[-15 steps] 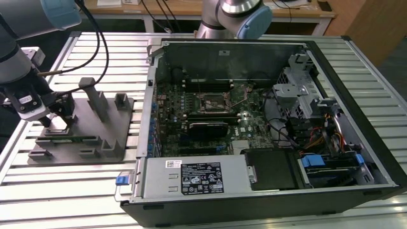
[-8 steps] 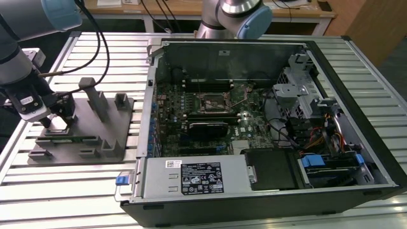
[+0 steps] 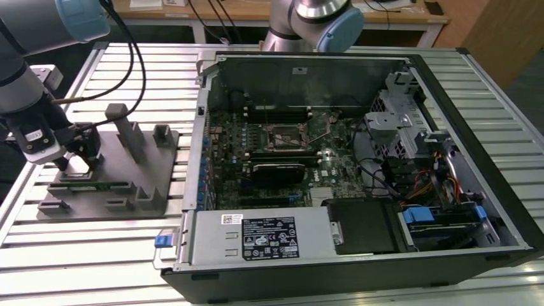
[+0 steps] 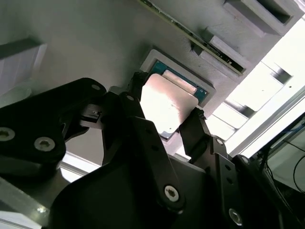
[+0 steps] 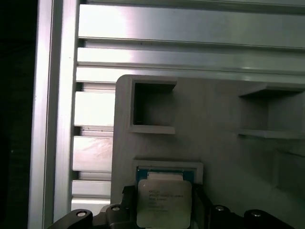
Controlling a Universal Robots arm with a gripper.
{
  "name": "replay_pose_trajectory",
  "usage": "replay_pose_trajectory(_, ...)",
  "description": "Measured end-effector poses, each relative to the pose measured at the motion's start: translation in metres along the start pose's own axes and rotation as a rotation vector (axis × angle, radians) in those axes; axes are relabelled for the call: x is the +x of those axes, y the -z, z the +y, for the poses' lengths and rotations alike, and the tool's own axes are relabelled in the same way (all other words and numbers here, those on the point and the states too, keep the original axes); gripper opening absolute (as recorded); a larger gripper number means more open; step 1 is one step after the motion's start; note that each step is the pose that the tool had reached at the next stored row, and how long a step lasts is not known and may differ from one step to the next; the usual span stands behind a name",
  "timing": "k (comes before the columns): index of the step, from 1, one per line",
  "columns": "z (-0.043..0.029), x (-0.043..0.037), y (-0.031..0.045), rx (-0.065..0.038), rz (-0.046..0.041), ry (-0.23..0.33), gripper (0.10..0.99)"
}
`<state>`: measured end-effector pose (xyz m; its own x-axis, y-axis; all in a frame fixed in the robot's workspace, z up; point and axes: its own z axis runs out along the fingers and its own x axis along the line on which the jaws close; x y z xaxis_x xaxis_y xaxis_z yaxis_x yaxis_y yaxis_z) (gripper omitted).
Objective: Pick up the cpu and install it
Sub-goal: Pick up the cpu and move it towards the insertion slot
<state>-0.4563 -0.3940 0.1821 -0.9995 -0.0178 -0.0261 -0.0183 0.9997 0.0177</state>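
Claw open around the chip at the fixture tray

On the exterior view's left, the black two-fingered claw (image 3: 76,164) is down over the grey plastic fixture tray (image 3: 153,191), which lies on the slatted aluminium desk (image 3: 102,255). In both wrist views the cpu (image 4: 167,102) (image 5: 164,202), a small flat square chip with a silver-grey metal top, sits at a shallow square recess of that tray. The black fingers (image 4: 193,126) are open at its two opposite edges and do not grip it. On the exterior view's right lies the open black computer case (image 3: 297,80), with the square black-framed motherboard socket (image 3: 283,135) well apart from the claw.
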Motion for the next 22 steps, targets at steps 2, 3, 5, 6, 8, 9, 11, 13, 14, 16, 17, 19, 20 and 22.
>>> replay_pose_trajectory(2, 0.0, 0.0, 0.0, 0.0, -0.0001, -0.004, 0.592)
replay_pose_trajectory(3, 0.0, 0.0, -0.0001, 0.0, -0.0002, -0.006, 0.592)
replay_pose_trajectory(5, 0.0, 0.0, -0.0007, 0.0, -0.0004, -0.008, 0.592)
replay_pose_trajectory(6, 0.0, 0.0, -0.0008, 0.0, -0.0002, -0.009, 0.592)
replay_pose_trajectory(8, 0.0, 0.0, -0.0009, 0.0, -0.0001, -0.009, 0.592)
replay_pose_trajectory(9, 0.0, 0.0, -0.001, 0.0, -0.0001, -0.009, 0.592)
replay_pose_trajectory(11, 0.0, 0.0, -0.001, 0.0, -0.0002, -0.009, 0.592)
replay_pose_trajectory(13, 0.0, 0.0, -0.001, 0.0, -0.0001, -0.009, 0.573)
replay_pose_trajectory(14, 0.0, 0.0, -0.001, 0.0, -0.0001, -0.009, 0.545)
replay_pose_trajectory(16, 0.0, 0.0, -0.0011, 0.0, -0.0001, -0.009, 0.545)
replay_pose_trajectory(17, 0.0, 0.0, -0.0011, 0.0, -0.0001, -0.009, 0.545)
replay_pose_trajectory(19, 0.0001, 0.0, 0.0, 0.0, -0.0005, -0.009, 0.545)
replay_pose_trajectory(20, 0.0001, 0.0, 0.0013, 0.0, -0.0003, -0.009, 0.545)
replay_pose_trajectory(22, 0.0001, -0.0001, 0.0042, 0.0, -0.0003, -0.009, 0.545)
